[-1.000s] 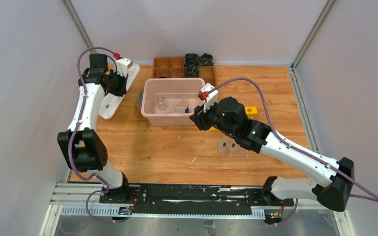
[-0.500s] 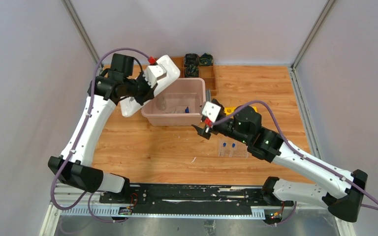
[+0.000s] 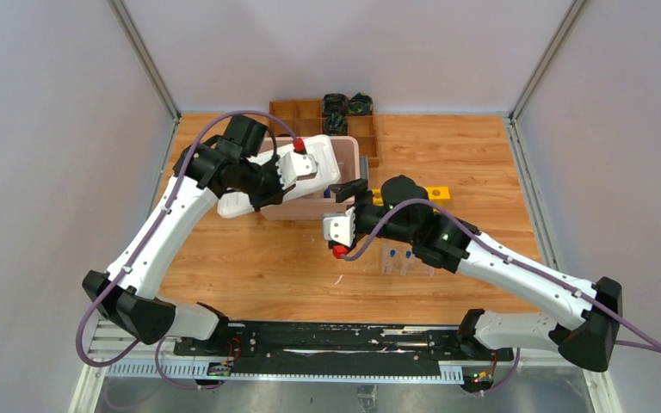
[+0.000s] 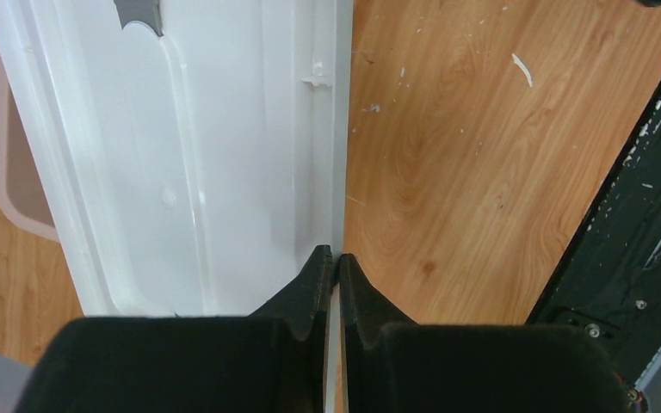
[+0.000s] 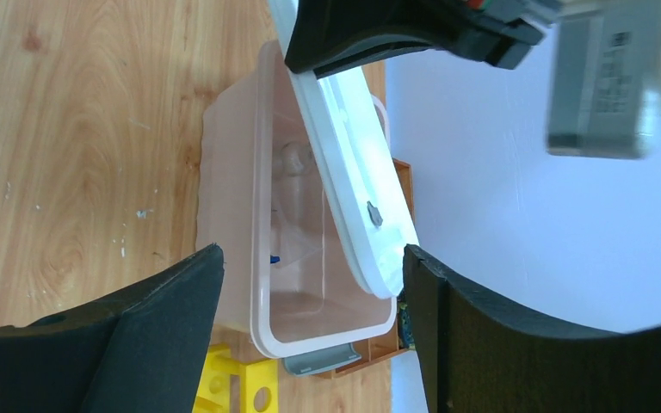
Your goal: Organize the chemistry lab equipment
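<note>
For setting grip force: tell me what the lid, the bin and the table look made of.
Lid: glossy white plastic, by its moulded ridges and sheen.
Bin: translucent pink plastic, likely; glassware shows through the open top.
Table: wood or wood-look laminate; grain shows, matte.

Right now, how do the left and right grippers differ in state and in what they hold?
The left gripper is shut on the edge of the white lid; the right gripper is open and holds nothing. The left gripper holds the lid partly over the pink bin; the right gripper sits beside the bin, facing it. Both have black fingers.
</note>
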Robot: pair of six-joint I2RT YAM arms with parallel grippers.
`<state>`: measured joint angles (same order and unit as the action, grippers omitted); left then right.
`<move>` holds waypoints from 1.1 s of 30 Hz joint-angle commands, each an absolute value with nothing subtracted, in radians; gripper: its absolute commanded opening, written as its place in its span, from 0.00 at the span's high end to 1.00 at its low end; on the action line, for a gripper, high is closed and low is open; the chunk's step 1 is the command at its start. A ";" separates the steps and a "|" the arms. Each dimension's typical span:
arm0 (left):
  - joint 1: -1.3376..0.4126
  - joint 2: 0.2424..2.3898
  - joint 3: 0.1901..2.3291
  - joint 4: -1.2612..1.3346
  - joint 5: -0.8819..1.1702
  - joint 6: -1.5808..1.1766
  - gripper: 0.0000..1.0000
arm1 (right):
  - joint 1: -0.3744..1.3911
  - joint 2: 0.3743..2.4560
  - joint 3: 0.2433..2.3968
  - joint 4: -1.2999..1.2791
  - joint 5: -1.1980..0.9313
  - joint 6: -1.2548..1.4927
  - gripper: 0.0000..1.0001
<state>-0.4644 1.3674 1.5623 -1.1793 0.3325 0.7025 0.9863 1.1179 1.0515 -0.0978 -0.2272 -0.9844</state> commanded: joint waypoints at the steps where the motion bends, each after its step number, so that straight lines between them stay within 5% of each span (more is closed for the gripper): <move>1: -0.481 1.316 1.556 -1.216 0.371 0.768 1.00 | 0.991 1.164 1.059 -0.095 -0.234 -1.098 0.22; 18: -0.486 1.237 1.503 -1.261 0.403 0.880 1.00 | 0.968 1.310 1.089 0.061 -0.195 -1.106 0.40; 27: -0.486 1.203 1.496 -1.258 0.439 0.945 1.00 | 0.971 1.329 1.014 0.259 -0.111 -1.106 0.87; 28: -0.486 1.204 1.502 -1.257 0.431 0.946 0.95 | 0.971 1.329 1.012 0.274 -0.104 -1.098 0.89; 30: -0.486 1.210 1.539 -1.255 0.408 0.934 0.67 | 0.971 1.328 1.019 0.281 -0.098 -1.097 0.94; 31: -0.486 1.211 1.559 -1.254 0.398 0.924 0.47 | 0.971 1.328 1.026 0.281 -0.090 -1.099 0.97; 32: -0.486 1.213 1.577 -1.251 0.389 0.912 0.14 | 0.970 1.328 1.033 0.282 -0.083 -1.100 1.00; 33: -0.486 1.212 1.594 -1.240 0.380 0.895 0.02 | 0.970 1.325 1.039 0.287 -0.072 -1.099 1.00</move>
<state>-0.4759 1.2205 1.5177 -1.2461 0.3748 0.9348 0.9787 1.3350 1.0153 0.1501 -0.1532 -1.1137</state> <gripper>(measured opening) 0.624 0.245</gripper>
